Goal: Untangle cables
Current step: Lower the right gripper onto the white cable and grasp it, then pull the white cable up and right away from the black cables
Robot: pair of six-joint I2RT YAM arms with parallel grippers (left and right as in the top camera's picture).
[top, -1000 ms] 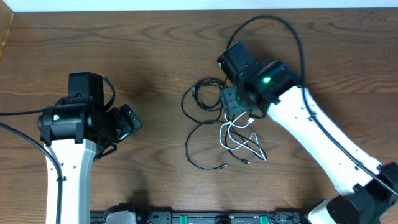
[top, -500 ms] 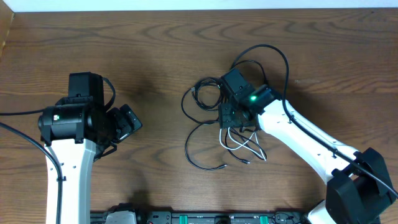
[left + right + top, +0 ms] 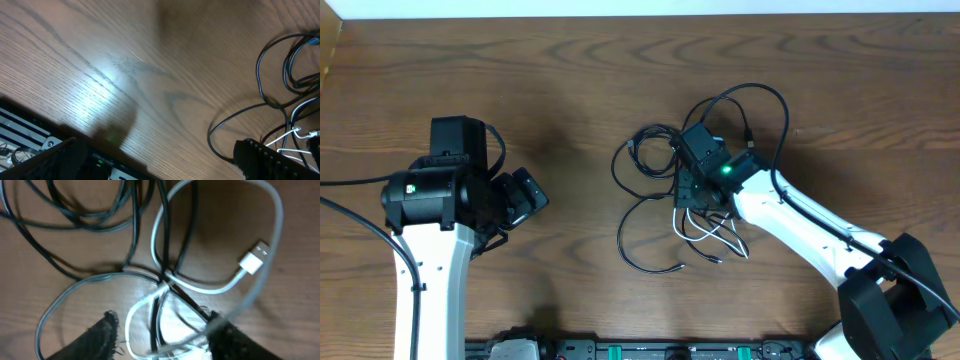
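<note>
The cables lie tangled on the wooden table right of centre. Black cables (image 3: 623,243) curl in loops, and a white cable (image 3: 705,228) crosses them. My right gripper (image 3: 696,190) is down on the knot. In the right wrist view it (image 3: 162,340) is open, its fingers straddling white loops and a black strand. The white cable's plug (image 3: 254,260) lies just ahead. The black cables (image 3: 90,222) fan out further ahead. My left gripper (image 3: 525,195) hangs open far to the left, with nothing between its fingers (image 3: 265,160). The tangle's black loops (image 3: 260,70) show at its right.
The right arm's own thick black cable (image 3: 760,95) arches above the tangle. An equipment rack (image 3: 620,350) runs along the table's front edge. The left arm (image 3: 430,200) stands over the left side.
My right arm has come down and forward onto the tangle, and its jaws have narrowed around the white and black strands. The left arm has not moved.
</note>
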